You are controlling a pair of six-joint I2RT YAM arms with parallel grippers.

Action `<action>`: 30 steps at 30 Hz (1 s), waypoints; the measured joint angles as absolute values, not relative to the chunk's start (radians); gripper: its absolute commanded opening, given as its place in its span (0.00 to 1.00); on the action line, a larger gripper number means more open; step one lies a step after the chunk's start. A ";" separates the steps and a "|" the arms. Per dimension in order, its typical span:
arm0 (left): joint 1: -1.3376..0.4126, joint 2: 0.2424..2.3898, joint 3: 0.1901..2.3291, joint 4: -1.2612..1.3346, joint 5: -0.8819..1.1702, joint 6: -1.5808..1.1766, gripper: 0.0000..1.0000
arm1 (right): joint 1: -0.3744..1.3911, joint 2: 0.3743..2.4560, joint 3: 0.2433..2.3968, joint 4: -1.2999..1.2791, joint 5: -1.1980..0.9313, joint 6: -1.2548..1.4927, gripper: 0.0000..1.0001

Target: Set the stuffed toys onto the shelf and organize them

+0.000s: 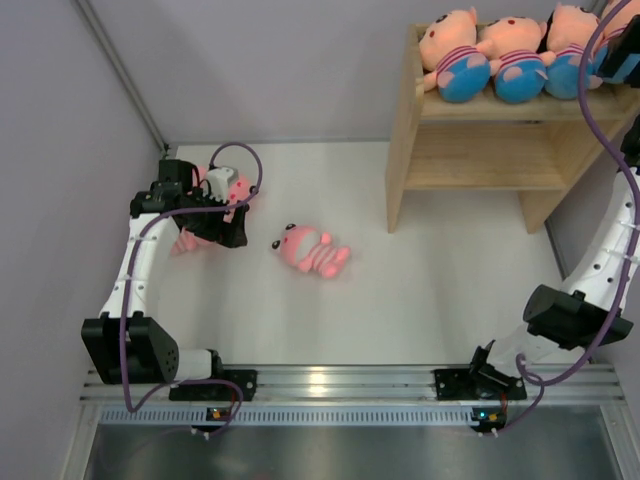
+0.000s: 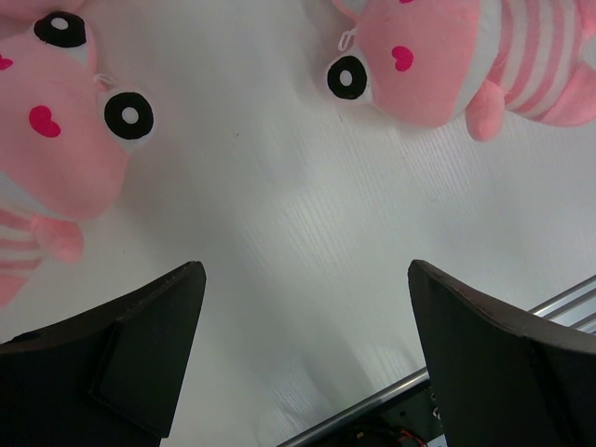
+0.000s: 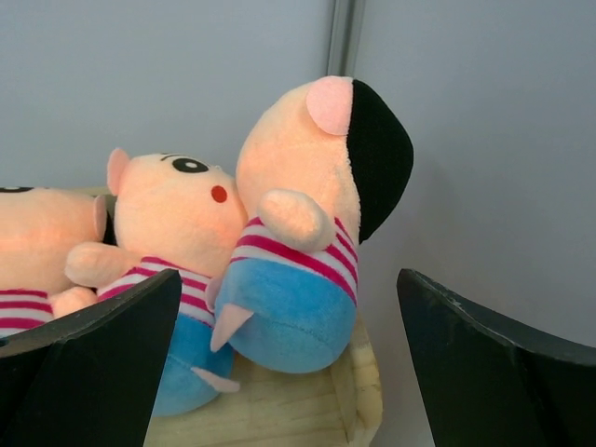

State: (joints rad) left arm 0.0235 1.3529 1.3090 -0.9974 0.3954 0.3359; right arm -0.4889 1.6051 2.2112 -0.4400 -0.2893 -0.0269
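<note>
The wooden shelf (image 1: 404, 150) stands at the far right. Three peach-faced stuffed toys (image 1: 515, 58) lie in a row on its top tier; a fourth is mostly hidden behind my right gripper (image 1: 620, 55). That gripper (image 3: 293, 358) is open and empty, just in front of the rightmost toy (image 3: 303, 233) by the shelf rim (image 3: 365, 396). An all-pink toy (image 1: 310, 251) lies on the table's middle. A second pink toy (image 1: 238, 189) lies partly under my left gripper (image 1: 232, 222). That gripper (image 2: 305, 317) is open and empty above bare table, between the two pink toys (image 2: 56, 158) (image 2: 466, 56).
The shelf's lower tier (image 1: 480, 160) holds nothing. Grey walls close the left and back sides. A metal rail (image 1: 340, 380) with the arm bases runs along the near edge and shows in the left wrist view (image 2: 521, 321). The right arm's purple cable (image 1: 590, 100) hangs before the shelf.
</note>
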 measured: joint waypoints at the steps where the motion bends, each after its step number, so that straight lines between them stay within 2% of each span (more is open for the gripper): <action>1: 0.023 1.353 1.309 -0.997 0.395 0.337 0.96 | -0.487 1.594 2.203 -0.439 -0.290 -0.027 0.99; 6: 0.023 1.350 1.298 -0.997 0.394 0.340 0.96 | -0.472 1.516 2.143 -0.410 -0.334 -0.018 0.99; 12: 0.023 1.341 1.282 -0.997 0.394 0.342 0.96 | -0.422 1.332 1.946 -0.274 -0.505 0.043 0.99; 14: 0.023 1.340 1.274 -0.997 0.393 0.343 0.96 | -0.313 1.303 1.938 -0.273 -0.510 0.014 0.99; 17: 0.023 1.340 1.267 -0.998 0.392 0.343 0.96 | -0.061 1.297 1.938 -0.276 -0.488 -0.049 0.99; 23: 0.023 1.334 1.260 -0.996 0.387 0.342 0.96 | 0.382 1.396 1.922 -0.289 -0.336 -0.160 0.99; 30: 0.025 1.323 1.227 -0.996 0.344 0.340 0.96 | 0.664 1.501 1.716 -0.325 -0.256 -0.227 0.99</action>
